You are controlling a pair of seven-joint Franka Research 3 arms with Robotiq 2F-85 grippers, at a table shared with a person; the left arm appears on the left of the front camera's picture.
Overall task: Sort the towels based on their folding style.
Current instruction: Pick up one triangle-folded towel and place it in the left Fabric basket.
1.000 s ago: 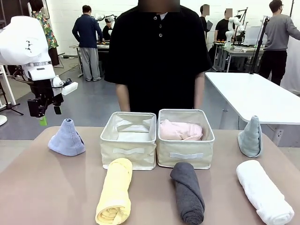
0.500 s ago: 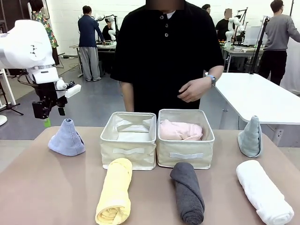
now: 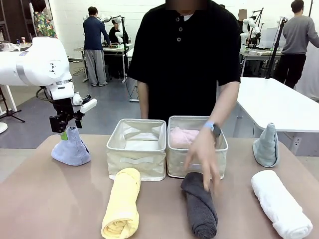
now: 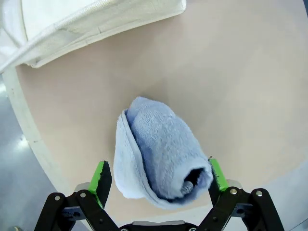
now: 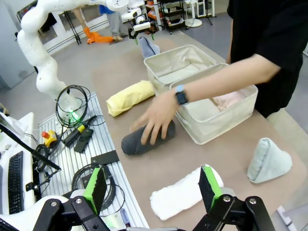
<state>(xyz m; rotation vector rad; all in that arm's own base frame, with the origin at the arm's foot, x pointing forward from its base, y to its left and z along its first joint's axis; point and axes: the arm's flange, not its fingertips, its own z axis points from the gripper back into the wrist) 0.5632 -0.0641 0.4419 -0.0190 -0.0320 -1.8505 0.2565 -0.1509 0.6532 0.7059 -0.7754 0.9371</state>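
A light blue cone towel (image 3: 71, 148) stands at the table's left. My left gripper (image 3: 65, 130) hovers open at its tip. In the left wrist view the cone (image 4: 154, 144) lies between the green pads (image 4: 101, 177) of the left gripper (image 4: 159, 175), not clamped. The yellow roll (image 3: 122, 203), dark grey roll (image 3: 199, 206) and white roll (image 3: 280, 203) lie along the front. A person's hand (image 3: 202, 159) rests on the grey roll. A pale teal cone (image 3: 266, 145) stands at the right. The pink towel (image 3: 187, 137) lies in the right bin. My right gripper (image 5: 153, 187) is open high off to the side, tilted toward the white roll (image 5: 183, 195).
Two beige fabric bins stand side by side mid-table: the left bin (image 3: 137, 160) holds no towel, the right bin (image 3: 197, 167) holds the pink one. The person stands at the far edge, one arm reaching over the right bin. Bare tabletop lies at the front left.
My left arm has swung right and down until its open fingers sit over the blue cone's tip. The person's hand has come down across the right bin onto the grey roll.
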